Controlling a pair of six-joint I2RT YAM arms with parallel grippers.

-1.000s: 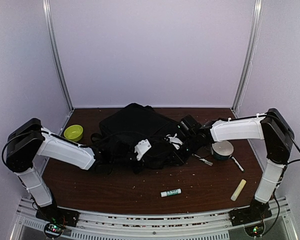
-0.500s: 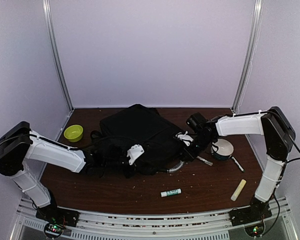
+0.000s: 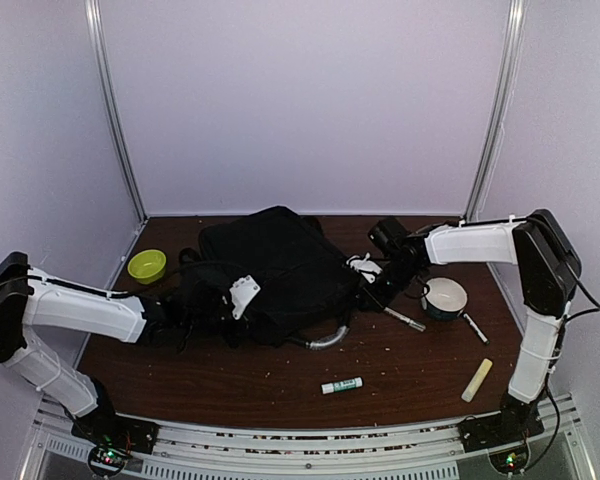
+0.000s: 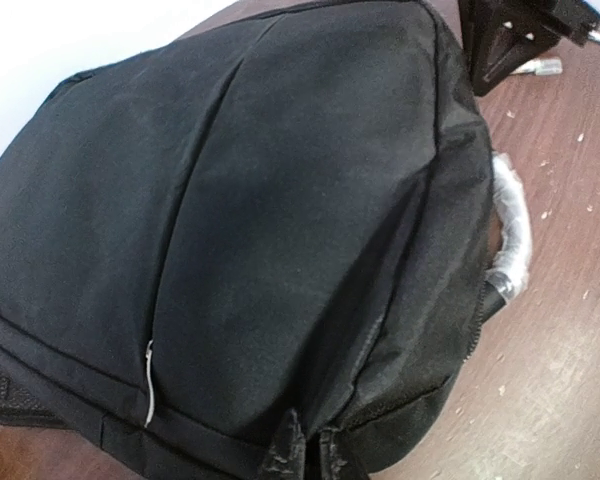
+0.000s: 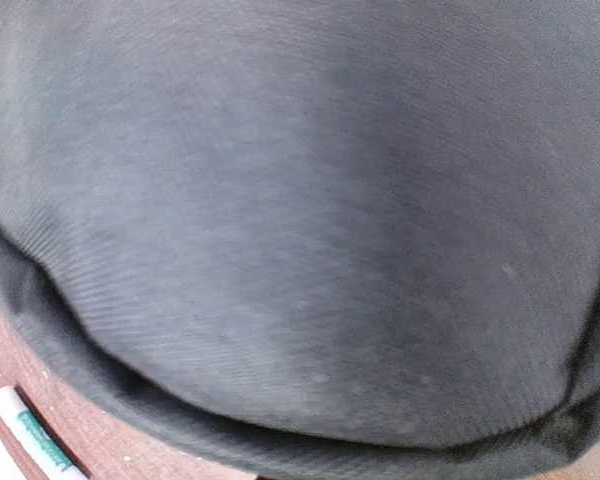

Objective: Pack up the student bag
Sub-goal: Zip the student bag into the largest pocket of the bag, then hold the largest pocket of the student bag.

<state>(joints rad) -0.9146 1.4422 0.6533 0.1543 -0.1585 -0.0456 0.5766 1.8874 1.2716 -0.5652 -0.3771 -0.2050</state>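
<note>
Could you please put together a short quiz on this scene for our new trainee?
1. True or false: in the top view, the green bowl lies left of the student bag.
2. How many bowls stand on the table? A one, B two, C four.
3. Fill in: the bag's grey handle sticks out toward the ___ table edge.
Key: 1 true; 2 B, the green one and a white bowl; 3 near.

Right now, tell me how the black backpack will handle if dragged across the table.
Probably floppy: the backpack lies slumped, its fabric creased and sagging. Dragged by one edge, it would still likely slide as one piece rather than bunch. Rolling or tipping seems unlikely: it lies flat on the table.
</note>
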